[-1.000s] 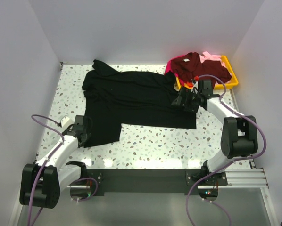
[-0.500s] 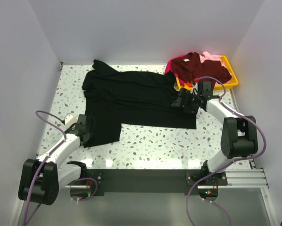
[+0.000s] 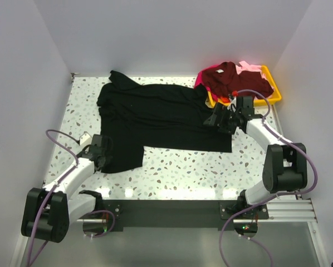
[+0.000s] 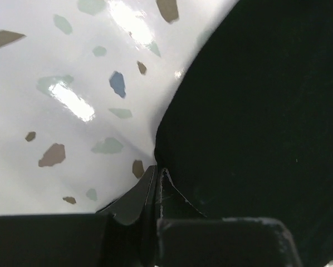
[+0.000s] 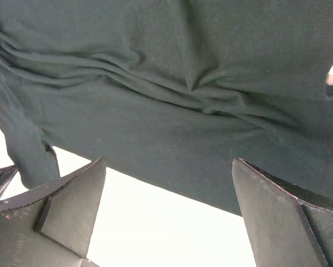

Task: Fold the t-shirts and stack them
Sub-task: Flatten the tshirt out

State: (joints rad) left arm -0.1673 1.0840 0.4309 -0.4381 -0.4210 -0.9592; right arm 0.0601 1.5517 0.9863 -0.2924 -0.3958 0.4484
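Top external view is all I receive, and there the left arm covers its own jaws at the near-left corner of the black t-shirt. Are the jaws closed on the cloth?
Observer: The left wrist view shows the left jaws shut, tips together right at the edge of the black t-shirt. The cloth seems to be pinched between them.
Operator: And the right jaws, do they hold something?
Observer: No. In the right wrist view the right jaws stand wide open and grip nothing. The wrinkled black cloth lies just ahead of them.
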